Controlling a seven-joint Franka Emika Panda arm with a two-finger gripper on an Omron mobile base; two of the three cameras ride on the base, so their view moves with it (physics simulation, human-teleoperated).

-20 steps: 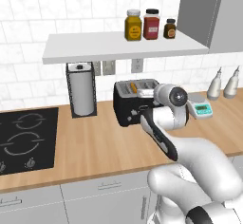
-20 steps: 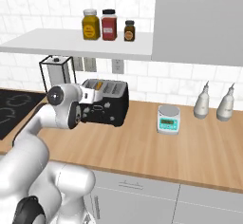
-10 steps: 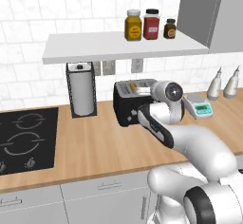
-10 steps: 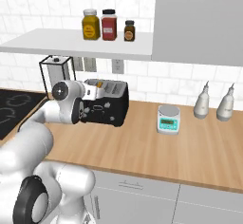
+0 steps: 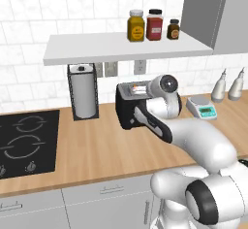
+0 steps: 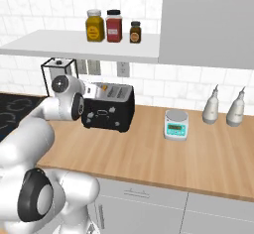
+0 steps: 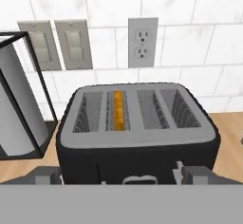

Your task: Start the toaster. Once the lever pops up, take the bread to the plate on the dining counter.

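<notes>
Toaster (image 7: 137,133) slots are visible to us from above in the hand view, with the bread (image 7: 118,110) edge-on in the second slot from the left; the base views do not show us the slice clearly. From left to right on the wood counter (image 5: 97,150) we see the cooktop (image 5: 24,140), paper-towel holder (image 5: 83,92), toaster and scale (image 5: 203,107). The gripper (image 7: 121,174) stands wide, grasping nothing, its fingertips (image 7: 47,174) just in front of the toaster's face.

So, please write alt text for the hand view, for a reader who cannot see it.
A boxy black toaster with a grey slotted top sits below the camera, a golden-brown bread slice standing edge-up in one slot. Behind it are a white tiled wall and a power outlet.
</notes>
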